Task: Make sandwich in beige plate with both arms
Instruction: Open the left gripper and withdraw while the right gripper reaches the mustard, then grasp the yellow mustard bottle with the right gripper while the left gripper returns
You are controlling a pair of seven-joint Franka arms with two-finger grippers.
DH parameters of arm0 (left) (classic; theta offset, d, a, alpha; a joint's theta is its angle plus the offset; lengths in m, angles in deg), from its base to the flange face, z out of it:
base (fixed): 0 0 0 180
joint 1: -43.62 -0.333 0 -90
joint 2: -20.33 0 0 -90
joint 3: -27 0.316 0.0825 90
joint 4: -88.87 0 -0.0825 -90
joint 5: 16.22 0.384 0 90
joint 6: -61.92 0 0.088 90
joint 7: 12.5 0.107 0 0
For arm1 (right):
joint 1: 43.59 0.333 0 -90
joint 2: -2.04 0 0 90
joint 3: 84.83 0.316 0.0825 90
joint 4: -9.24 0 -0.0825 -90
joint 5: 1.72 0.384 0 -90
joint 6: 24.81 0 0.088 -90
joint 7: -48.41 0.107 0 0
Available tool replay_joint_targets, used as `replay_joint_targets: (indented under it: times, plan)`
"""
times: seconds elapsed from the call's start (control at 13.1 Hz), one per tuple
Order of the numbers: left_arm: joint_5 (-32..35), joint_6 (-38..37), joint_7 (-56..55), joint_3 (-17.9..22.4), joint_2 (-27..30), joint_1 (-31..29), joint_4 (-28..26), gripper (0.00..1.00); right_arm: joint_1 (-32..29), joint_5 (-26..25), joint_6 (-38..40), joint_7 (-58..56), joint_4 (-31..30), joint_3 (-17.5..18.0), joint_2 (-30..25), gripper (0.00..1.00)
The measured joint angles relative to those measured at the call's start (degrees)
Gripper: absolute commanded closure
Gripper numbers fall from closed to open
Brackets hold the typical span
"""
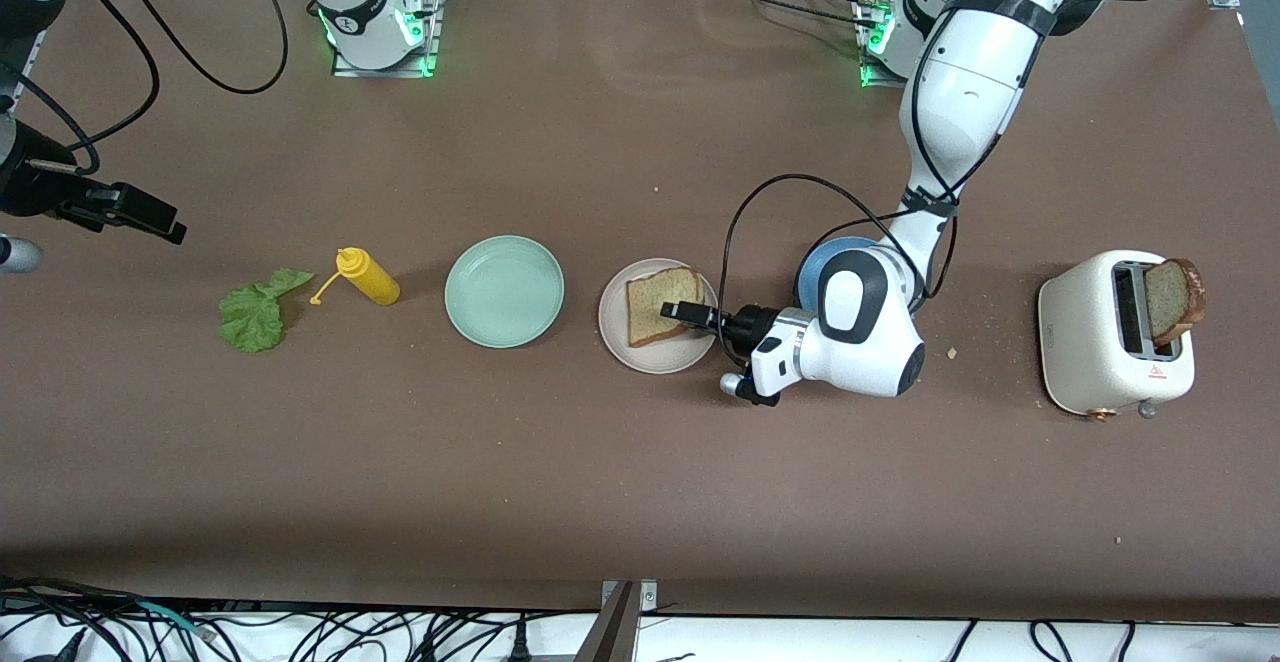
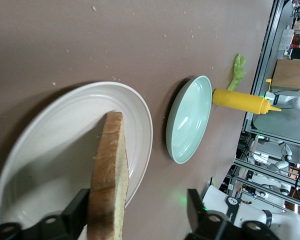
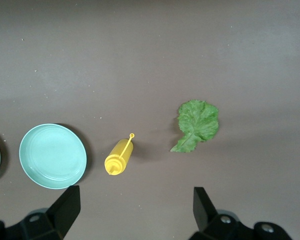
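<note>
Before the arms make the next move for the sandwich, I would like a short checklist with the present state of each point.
1. Square brown bread slice rests on the round beige plate: ok.
2. Left gripper open, one finger beside the slice: ok.
3. Whether that finger touches the crust: cannot tell.
4. Ruffled green lettuce leaf lies free on the table, beside the yellow squeeze bottle: ok.
5. Right gripper open, waiting above bottle and leaf: ok.
6. Second brown bread slice on the plate: not ok, it stands in the white toaster.
</note>
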Motion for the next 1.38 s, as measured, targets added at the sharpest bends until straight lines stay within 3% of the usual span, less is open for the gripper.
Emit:
replay_joint_targets:
  times: [0.23, 0.38, 0.84, 1.07, 1.38]
  plan:
    - [2.92, 0.29, 0.01, 2.04, 0.05, -1.32, 0.17, 0.00, 0.30, 0.52, -3.07, -2.37, -2.36, 0.16, 0.16, 0.00]
    - [6.46, 0.29, 0.01, 2.29, 0.21, -3.68, 0.26, 0.00, 0.29, 2.16, -5.29, -9.75, -5.19, 0.02, 0.30, 0.00]
    - [18.41, 0.30, -2.14, 3.14, 5.06, -11.96, 2.75, 0.00, 0.11, 12.76, -9.63, -48.71, -12.68, -5.83, 0.51, 0.00]
    - [30.85, -0.46, -4.92, 6.61, 10.87, -12.74, 2.86, 0.00, 0.03, 19.80, -11.21, -68.76, -17.20, -9.80, 0.67, 0.01]
    - [47.38, -5.90, -9.52, 7.53, 16.77, -12.88, 2.77, 0.00, -0.04, 28.30, -14.22, -91.55, -23.40, -12.11, 1.43, 0.01]
